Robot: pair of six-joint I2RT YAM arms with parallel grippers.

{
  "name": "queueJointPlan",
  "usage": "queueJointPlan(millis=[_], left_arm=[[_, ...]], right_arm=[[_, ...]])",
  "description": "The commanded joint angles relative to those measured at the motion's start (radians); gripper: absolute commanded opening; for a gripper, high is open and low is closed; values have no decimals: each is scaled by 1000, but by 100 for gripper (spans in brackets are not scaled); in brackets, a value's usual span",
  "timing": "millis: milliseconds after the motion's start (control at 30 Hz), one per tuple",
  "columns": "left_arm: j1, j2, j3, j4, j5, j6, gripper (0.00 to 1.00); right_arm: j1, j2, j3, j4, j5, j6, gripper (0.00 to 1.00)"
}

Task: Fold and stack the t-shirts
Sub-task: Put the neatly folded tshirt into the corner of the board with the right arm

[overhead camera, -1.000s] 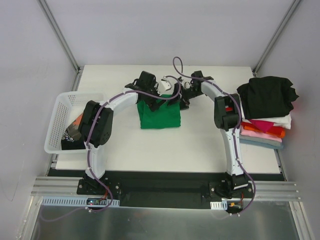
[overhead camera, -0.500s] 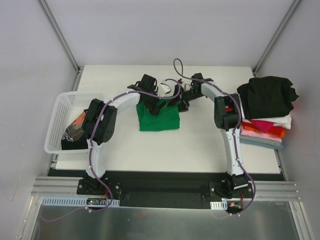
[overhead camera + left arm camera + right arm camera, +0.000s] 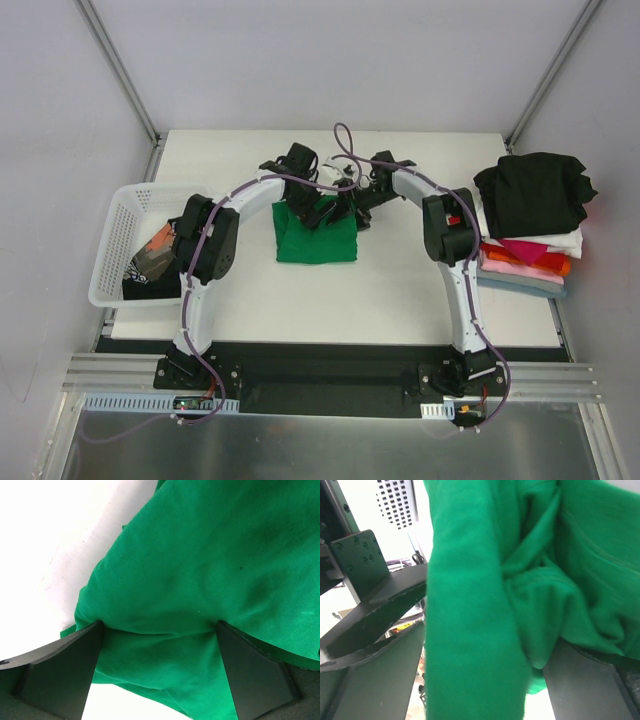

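Under the left end effector (image 3: pixel 318 207) and the right end effector (image 3: pixel 352 208), a green t-shirt (image 3: pixel 318 240) lies on the white surface (image 3: pixel 400 290).
Both end effectors are over the shirt's far edge, just beside each other. Each stands wide, with bunched green cloth filling the gap between its fingers. The rest of the shirt spreads flat toward the arm bases. Well off to the right of the right end effector, a stack of folded t-shirts (image 3: pixel 530 258) sits at the surface's edge, with a crumpled black t-shirt (image 3: pixel 535 190) on top. Well off to the left of the left end effector, a white mesh basket (image 3: pixel 115 230) holds a dark printed shirt (image 3: pixel 150 268).
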Motion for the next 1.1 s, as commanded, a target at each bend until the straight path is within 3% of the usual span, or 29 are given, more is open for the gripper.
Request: queueJointPlan(millis=[0,167,267,300,367,400,433,1067], left_arm=[[-19,11,36,-55,11,-24,96],[-20,5,35,-59,-2,-19,96],[-20,3,33,-61,-10,-15,96],[-19,0,30,-62,-13,-13,96],[-20,-3,27,-61,-24,-12,96],[-19,-6,27,-61,-28,-9,96],[-19,-12,27,-61,-33,-7,96],[47,-114,36,-59,-262,44,95]], right_arm=[[40,-42,-17,-27,55,-50,93],[41,-39,-18,-36,65,-61,82],[41,-31,-12,-52,66,-71,60],[40,-25,-5,-59,69,-78,46],[41,-24,-2,-79,75,-94,30],[41,-24,-2,-85,80,-98,10],[41,-22,0,-97,86,-102,1],[44,-281,-29,-145,382,-119,1]])
